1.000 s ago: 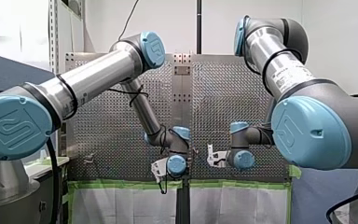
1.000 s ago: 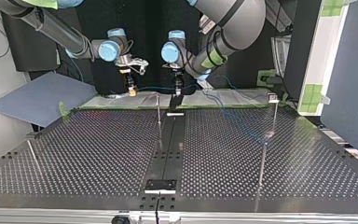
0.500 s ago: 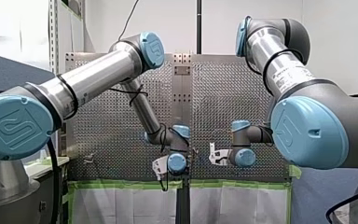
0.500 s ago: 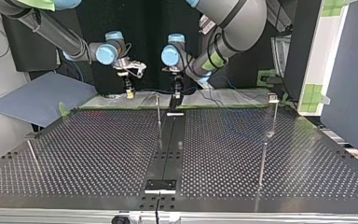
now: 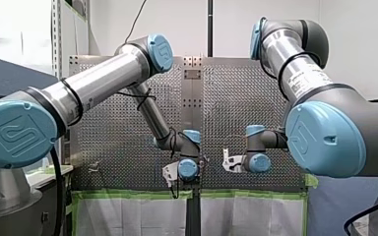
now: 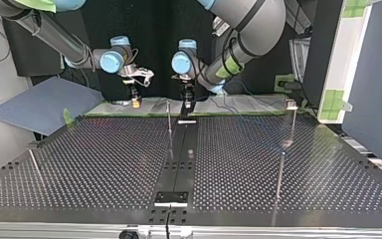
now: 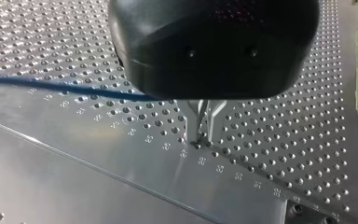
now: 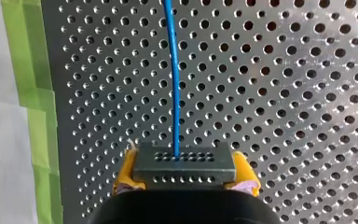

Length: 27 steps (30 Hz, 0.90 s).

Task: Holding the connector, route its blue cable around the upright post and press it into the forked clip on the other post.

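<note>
My right gripper (image 8: 184,184) is shut on the dark connector (image 8: 184,163), with a yellow pad on each side of it. The blue cable (image 8: 172,70) leaves the connector and runs straight ahead over the table. In the top view my right gripper (image 6: 135,99) hangs at the far edge and the cable (image 6: 159,95) spans to my left gripper (image 6: 186,102). My left gripper's (image 7: 203,142) metal fingers stand nearly together, tips just above the plate; the cable (image 7: 60,86) runs in under its body towards the finger roots. The upright post (image 6: 169,122) stands between both grippers. The forked clip (image 6: 291,104) tops a post at the right.
The perforated table (image 6: 104,159) has a dark centre rail (image 6: 179,159). Further thin posts stand at the top view's right (image 6: 279,174) and left (image 6: 34,164). Green tape (image 8: 32,93) marks the far edge, beside a blue-grey sheet (image 6: 45,104).
My right gripper has carried the connector a little towards the top view's left. My left gripper has hardly shifted, and the cable between them looks stretched longer.
</note>
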Each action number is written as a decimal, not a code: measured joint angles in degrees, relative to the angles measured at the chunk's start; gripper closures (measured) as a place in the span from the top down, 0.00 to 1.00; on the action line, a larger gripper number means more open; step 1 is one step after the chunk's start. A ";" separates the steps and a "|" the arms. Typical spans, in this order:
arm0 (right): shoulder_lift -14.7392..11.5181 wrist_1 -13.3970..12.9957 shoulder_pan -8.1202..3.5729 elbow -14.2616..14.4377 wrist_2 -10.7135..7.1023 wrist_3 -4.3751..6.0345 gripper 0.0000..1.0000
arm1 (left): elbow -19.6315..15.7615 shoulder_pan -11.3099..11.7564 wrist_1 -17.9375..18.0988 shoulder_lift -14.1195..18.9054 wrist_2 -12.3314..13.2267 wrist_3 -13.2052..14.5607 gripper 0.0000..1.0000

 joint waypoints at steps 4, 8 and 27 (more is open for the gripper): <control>0.01 0.54 -0.30 -0.48 0.17 0.03 0.00 | 0.17 0.22 -0.59 0.01 0.23 0.02 0.14; 0.00 0.71 -0.68 -0.69 0.24 0.12 0.00 | 0.25 0.47 -0.82 0.00 0.57 0.08 0.14; 0.00 1.73 -1.71 -0.74 0.23 -0.16 0.00 | 0.29 -0.06 -2.07 0.01 -1.02 4.67 0.14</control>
